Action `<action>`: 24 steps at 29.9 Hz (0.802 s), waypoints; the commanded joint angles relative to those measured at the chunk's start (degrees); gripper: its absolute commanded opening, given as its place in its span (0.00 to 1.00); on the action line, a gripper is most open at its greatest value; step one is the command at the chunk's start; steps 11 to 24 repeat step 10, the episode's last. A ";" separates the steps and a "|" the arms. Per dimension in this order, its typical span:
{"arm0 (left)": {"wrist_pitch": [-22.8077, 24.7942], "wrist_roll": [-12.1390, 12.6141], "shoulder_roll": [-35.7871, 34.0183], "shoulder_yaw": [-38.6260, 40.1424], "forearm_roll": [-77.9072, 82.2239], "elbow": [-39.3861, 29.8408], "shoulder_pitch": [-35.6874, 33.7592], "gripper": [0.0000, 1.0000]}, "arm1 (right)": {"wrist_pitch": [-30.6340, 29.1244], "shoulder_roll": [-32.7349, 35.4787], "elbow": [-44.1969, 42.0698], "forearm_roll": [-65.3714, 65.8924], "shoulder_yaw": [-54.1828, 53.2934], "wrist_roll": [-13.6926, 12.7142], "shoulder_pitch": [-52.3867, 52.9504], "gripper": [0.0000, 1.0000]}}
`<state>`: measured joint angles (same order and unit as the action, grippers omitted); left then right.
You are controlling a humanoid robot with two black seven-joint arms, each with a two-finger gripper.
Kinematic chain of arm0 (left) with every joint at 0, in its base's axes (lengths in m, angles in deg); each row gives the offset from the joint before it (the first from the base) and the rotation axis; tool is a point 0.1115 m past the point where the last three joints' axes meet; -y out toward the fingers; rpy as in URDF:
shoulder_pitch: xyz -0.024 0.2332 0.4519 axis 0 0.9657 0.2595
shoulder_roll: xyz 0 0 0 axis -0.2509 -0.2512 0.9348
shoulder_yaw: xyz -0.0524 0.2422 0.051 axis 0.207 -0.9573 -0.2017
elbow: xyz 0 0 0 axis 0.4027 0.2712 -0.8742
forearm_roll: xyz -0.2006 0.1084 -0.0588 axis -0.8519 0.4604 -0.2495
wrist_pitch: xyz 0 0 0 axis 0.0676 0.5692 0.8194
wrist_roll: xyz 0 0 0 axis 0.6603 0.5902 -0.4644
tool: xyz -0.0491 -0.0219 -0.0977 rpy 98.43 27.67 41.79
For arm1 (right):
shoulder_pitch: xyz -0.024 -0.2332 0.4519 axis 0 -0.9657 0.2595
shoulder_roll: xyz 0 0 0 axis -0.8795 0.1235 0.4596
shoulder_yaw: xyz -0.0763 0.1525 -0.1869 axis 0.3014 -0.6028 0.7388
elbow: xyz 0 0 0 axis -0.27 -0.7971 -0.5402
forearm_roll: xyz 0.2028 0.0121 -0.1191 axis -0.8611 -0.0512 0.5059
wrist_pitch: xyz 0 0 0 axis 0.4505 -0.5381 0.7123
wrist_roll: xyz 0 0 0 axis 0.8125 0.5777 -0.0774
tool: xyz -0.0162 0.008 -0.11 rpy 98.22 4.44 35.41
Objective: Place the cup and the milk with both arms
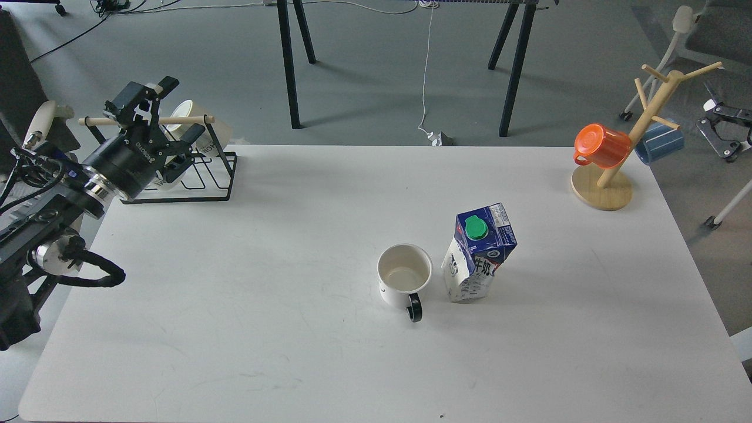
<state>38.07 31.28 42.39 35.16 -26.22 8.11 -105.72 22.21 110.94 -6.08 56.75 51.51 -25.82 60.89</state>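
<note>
**Cup and milk standing side by side at centre-right; left end effector idle at upper left**

The white tabletop (235, 329) fills most of the frame. The left arm enters from the left edge and rises toward the upper left, where the left end effector (154, 100) hangs above the tabletop's far left corner, in front of a black wire rack (214, 176). Its fingers stand apart with only air between them; it has hold of nothing. A wooden dowel of the rack crosses behind it, and a cream mug (197, 120) sits in the rack just to its right. The right end effector does not appear in the frame.

At upper right, a wooden mug tree (617, 185) stands near the tabletop's far right corner, carrying an orange cup (600, 145) on its left side and a blue cup (662, 141) on its right.

The milk (479, 255) stands upright at centre-right, green cap facing up. The cup (404, 276) stands upright just left of it, near but apart, mouth open, black handle pointing toward the lower edge of the frame. Both are well apart from the left end effector.
</note>
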 commanded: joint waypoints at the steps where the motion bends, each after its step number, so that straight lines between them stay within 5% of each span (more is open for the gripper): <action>1: 0.00 0.00 -0.42 0.66 0.01 -0.01 0.19 0.99 | 0.00 -0.91 -2.27 -0.63 -0.39 0.00 0.49 0.98; 24: 0.00 0.00 -0.60 1.19 -0.17 -0.01 0.28 0.99 | 0.00 -1.26 -2.89 -0.64 -0.83 0.00 0.40 0.98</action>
